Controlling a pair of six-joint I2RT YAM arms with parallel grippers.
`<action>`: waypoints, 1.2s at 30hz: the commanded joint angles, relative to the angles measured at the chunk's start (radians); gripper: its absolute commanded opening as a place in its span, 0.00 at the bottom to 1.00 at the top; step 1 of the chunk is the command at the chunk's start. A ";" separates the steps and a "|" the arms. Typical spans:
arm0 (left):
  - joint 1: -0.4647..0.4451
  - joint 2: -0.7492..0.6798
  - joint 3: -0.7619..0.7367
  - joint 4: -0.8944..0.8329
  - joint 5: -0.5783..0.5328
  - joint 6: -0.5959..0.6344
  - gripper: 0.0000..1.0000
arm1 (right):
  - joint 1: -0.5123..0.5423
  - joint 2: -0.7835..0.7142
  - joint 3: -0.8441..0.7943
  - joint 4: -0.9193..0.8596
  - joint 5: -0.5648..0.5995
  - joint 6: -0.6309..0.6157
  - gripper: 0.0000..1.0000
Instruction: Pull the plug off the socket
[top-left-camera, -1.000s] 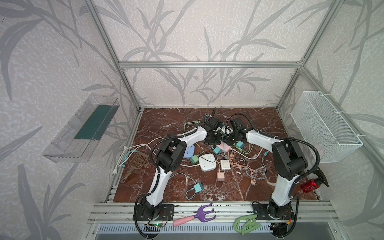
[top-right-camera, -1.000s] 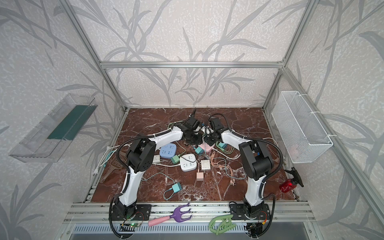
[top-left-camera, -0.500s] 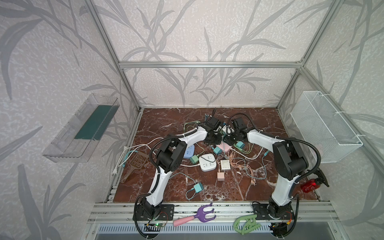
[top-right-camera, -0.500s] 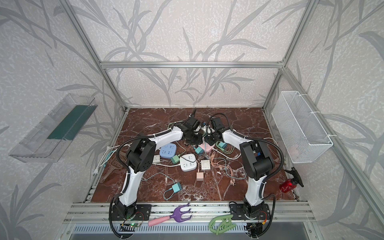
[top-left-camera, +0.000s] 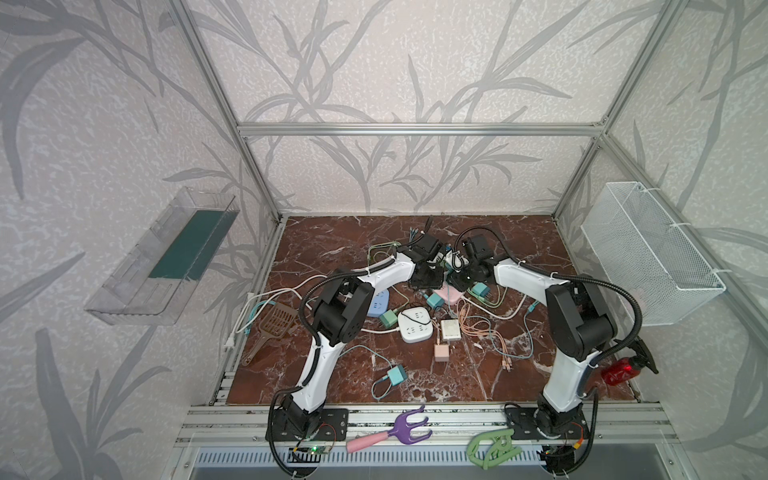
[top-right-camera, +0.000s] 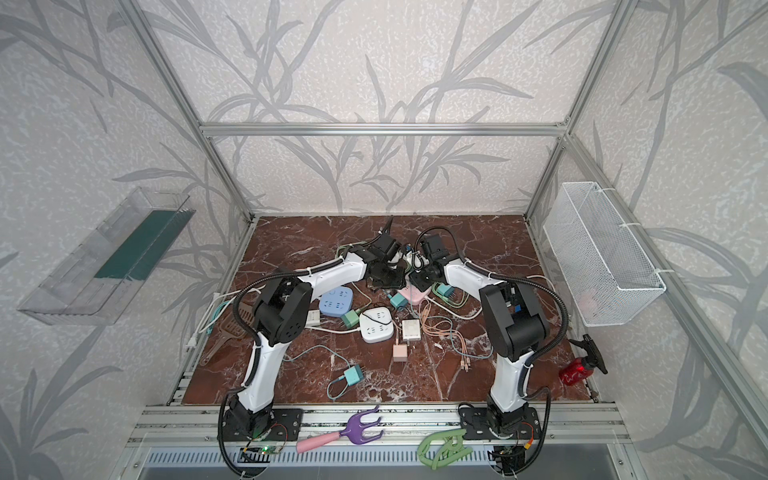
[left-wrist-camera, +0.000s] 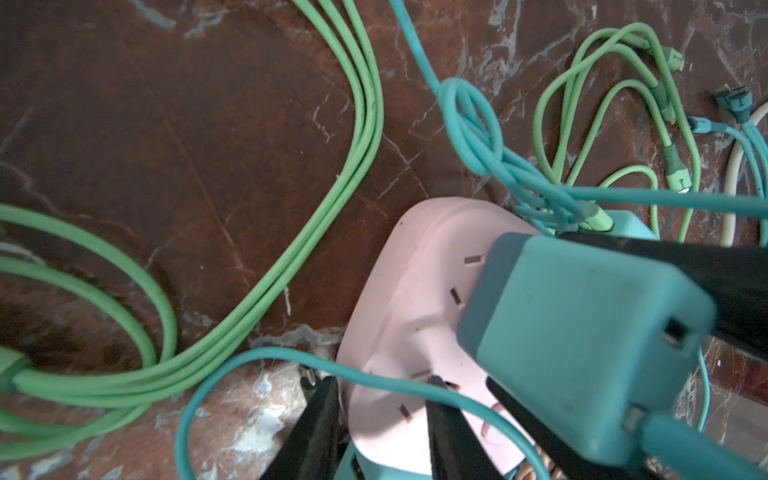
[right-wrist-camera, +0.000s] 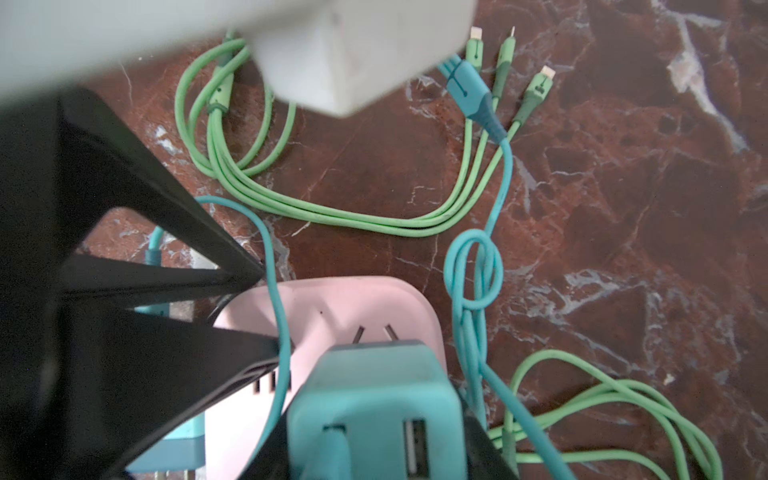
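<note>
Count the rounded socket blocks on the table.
3: white block mid-table; blue block just left of it in both top views; pink block behind it, slightly to the right. More may be hidden.

Two arms, left arm (top-right-camera: 282, 307) and right arm (top-right-camera: 511, 316). Three sockets: pink socket (top-right-camera: 413, 296), blue socket (top-right-camera: 336, 300), white socket (top-right-camera: 377, 325). Of the teal plug (top-right-camera: 352, 375) kind I count five, I think; the huddle where the arms meet is hard to read. One wire basket (top-right-camera: 598, 266), one clear tray (top-right-camera: 62, 291), one spray bottle (top-right-camera: 575, 371), one scoop (top-left-camera: 278, 320), one rake (top-right-camera: 345, 434).
</note>
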 joint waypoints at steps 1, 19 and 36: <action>-0.003 0.081 -0.022 -0.133 -0.046 0.009 0.37 | 0.031 -0.032 0.057 -0.005 0.016 -0.044 0.23; -0.006 0.083 -0.015 -0.151 -0.059 0.018 0.37 | 0.052 0.014 0.168 -0.125 0.077 -0.060 0.23; -0.006 0.070 -0.028 -0.128 -0.054 0.013 0.37 | -0.113 -0.039 0.134 -0.142 -0.164 0.072 0.23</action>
